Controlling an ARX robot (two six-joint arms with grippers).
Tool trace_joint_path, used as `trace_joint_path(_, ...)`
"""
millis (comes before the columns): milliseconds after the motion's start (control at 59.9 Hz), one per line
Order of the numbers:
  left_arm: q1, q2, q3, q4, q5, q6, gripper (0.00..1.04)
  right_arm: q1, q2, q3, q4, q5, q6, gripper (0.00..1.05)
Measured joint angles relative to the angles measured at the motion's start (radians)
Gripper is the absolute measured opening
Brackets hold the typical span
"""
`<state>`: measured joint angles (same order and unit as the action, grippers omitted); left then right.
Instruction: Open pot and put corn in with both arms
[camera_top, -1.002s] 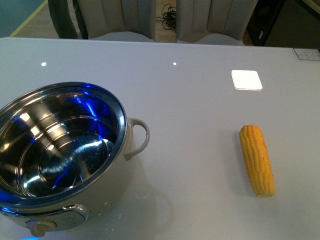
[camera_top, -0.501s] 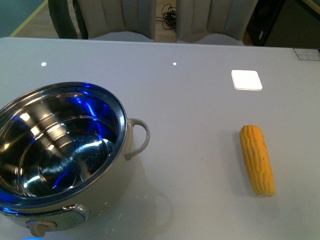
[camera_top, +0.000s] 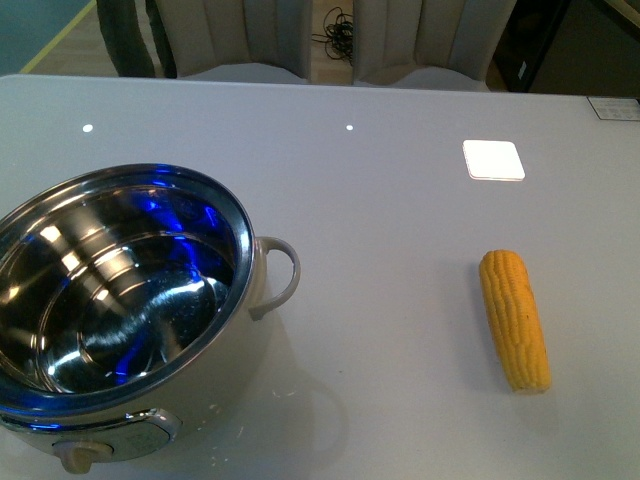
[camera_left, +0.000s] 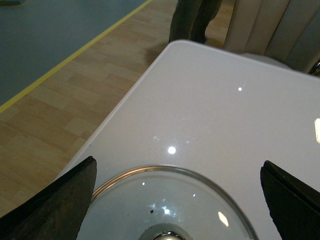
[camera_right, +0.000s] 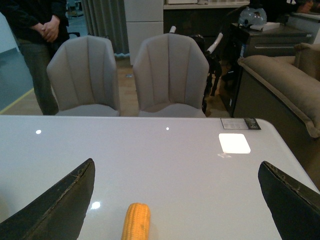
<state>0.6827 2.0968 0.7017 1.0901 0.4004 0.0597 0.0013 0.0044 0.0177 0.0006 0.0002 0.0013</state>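
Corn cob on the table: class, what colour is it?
The corn is yellow, seen best in the front view.

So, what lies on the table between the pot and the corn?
Nothing: in the front view only bare table separates the pot from the corn.

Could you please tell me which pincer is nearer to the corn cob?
Right. The right pincer hangs open with the corn cob lying just ahead of it; the left pincer is open over a glass lid, with no corn in its view.
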Motion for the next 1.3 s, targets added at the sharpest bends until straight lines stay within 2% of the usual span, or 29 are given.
trace_joint_path(250, -0.090, -0.298, -0.135, -0.065, -0.031, -0.040, 0.98, 0.000, 0.000, 0.000, 0.000, 0.000, 0.000, 0.96)
trace_joint_path(517, -0.302, -0.597, -0.274, -0.172, -0.122, -0.066, 0.98, 0.000, 0.000, 0.000, 0.000, 0.000, 0.000, 0.96)
trace_joint_path(801, -0.461, -0.968, -0.375, -0.353, -0.258, -0.157, 0.98, 0.000, 0.000, 0.000, 0.000, 0.000, 0.000, 0.96)
trace_joint_path(1135, -0.551, -1.309, -0.531, -0.575, -0.312, -0.182, 0.98, 0.000, 0.000, 0.000, 0.000, 0.000, 0.000, 0.96)
trace_joint_path(1169, -0.554, -1.333, -0.542, -0.575, -0.307, -0.176, 0.96, 0.000, 0.000, 0.000, 0.000, 0.000, 0.000, 0.96)
trace_joint_path(1269, -0.579, -1.423, -0.592, -0.543, -0.303, -0.112, 0.78, 0.000, 0.000, 0.000, 0.000, 0.000, 0.000, 0.96)
trace_joint_path(1302, -0.612, -1.460, -0.605, -0.562, -0.358, -0.100, 0.71, 0.000, 0.000, 0.000, 0.000, 0.000, 0.000, 0.96)
